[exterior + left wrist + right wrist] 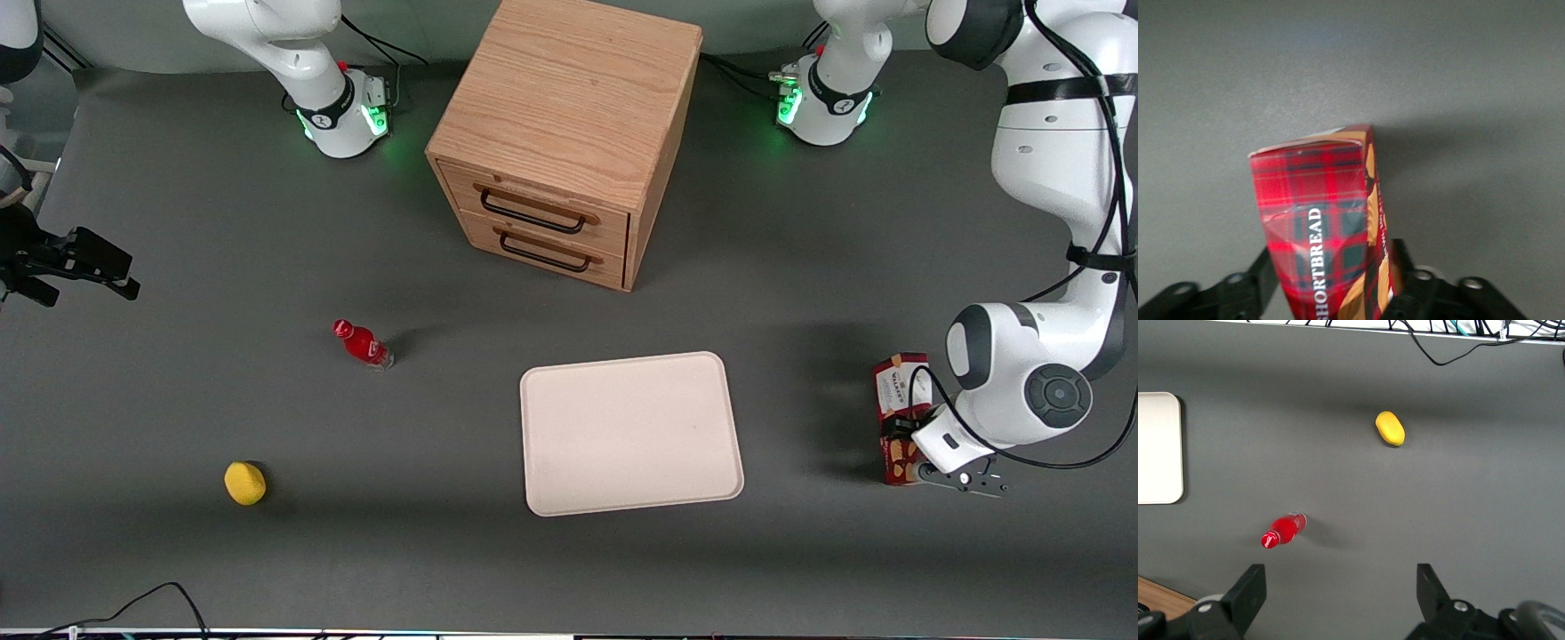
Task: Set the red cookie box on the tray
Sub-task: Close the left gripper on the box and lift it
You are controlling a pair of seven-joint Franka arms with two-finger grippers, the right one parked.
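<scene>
Transfer is not yet made: the red cookie box (900, 391) is held clamped between the fingers of the gripper (1331, 283) toward the working arm's end of the table, at 3 o'clock from the empty tray (629, 433), well apart from it.

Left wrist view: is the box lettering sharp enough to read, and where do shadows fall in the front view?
Left wrist view: SHORTBREAD on the red cookie box reads clearly between the tool's soft-edged fingers. Front view: even light, a soft shadow on the table between the tray and the box; green base lights glow.
</scene>
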